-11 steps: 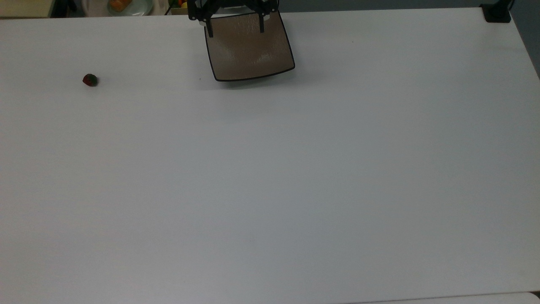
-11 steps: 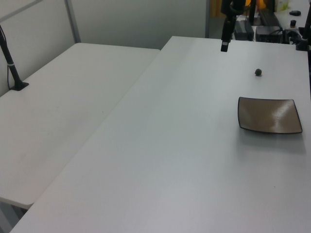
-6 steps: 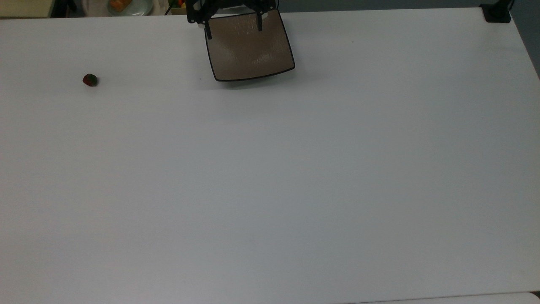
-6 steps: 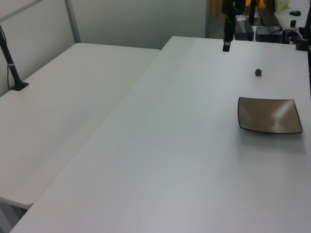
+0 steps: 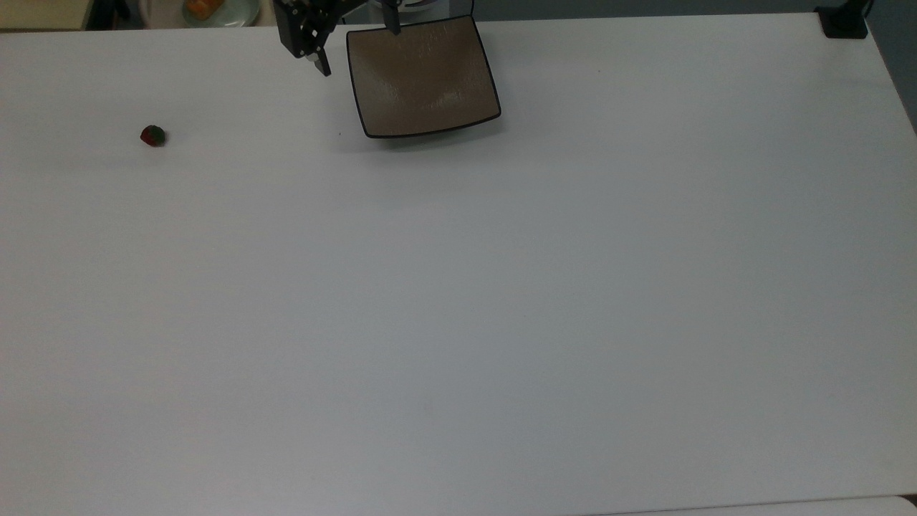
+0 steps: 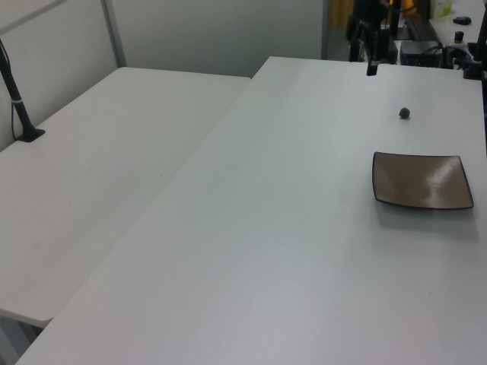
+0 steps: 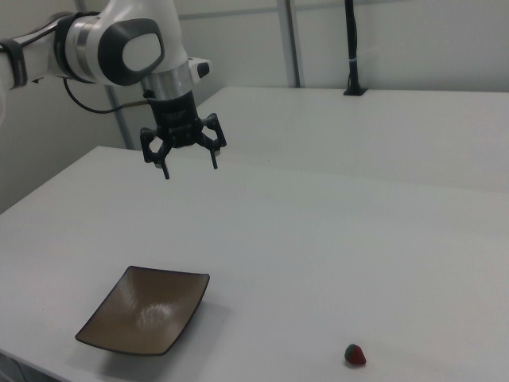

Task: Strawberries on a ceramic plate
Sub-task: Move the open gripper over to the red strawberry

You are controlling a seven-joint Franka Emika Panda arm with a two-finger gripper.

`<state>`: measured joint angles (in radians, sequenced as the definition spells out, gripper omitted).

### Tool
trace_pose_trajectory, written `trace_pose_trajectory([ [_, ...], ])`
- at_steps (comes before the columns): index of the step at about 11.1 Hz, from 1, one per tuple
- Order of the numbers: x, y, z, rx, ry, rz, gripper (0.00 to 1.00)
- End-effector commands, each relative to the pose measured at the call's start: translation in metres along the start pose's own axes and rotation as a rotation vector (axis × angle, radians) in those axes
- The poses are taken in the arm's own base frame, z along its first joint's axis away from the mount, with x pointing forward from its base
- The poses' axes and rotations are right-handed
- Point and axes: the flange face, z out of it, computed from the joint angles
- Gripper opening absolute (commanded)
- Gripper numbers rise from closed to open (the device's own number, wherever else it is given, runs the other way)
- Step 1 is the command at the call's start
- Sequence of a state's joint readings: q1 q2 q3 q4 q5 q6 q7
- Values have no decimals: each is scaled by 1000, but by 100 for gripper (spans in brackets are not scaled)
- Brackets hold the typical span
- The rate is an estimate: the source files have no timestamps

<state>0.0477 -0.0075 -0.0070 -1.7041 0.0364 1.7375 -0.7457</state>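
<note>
Our end effector [image 7: 189,164] hangs in the air above the table [image 5: 458,322] with its two fingers spread wide and nothing between them. In the top view it sits just to the top view's left of the ceramic plate [image 5: 423,75], near that dish's far corner, and well clear of the surface. The plate lies flat below and beside us, bare inside.

The strawberry [image 5: 152,135] rests on the open table, well apart from the end effector toward the top view's left, and equally far from the plate. In the right view it lies low toward the right view's right [image 7: 355,354], with the plate [image 7: 145,309] off to the right view's left.

We judge the pick not yet begun: the berry is untouched and we have a long sideways reach to make first.

Several things could go wrong. The berry is tiny and rounded, so if we come down off-centre one finger may nudge it and send it rolling. Closing too high would pinch only the leafy cap, and it could slip out in transit. Squeezing hard could bruise soft fruit. Descending too far would drive the fingertips into the table. On return, releasing from too high could let it bounce off the glossy, upturned plate.
</note>
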Motion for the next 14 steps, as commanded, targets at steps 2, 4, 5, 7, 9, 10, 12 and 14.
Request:
trace_pose_trajectory([
  [2,-17,3,-2,19,-31,-77,100],
  [4,-26,13,-2,9,-39,-56,100],
  [5,-32,19,2,9,-52,-43,100],
  [7,-51,36,11,12,-65,-6,100],
  [9,-69,52,14,15,-69,12,100],
  [10,-82,66,18,20,-72,25,100],
  [12,-113,93,22,15,-69,25,100],
  [14,-132,113,36,3,-65,42,100],
])
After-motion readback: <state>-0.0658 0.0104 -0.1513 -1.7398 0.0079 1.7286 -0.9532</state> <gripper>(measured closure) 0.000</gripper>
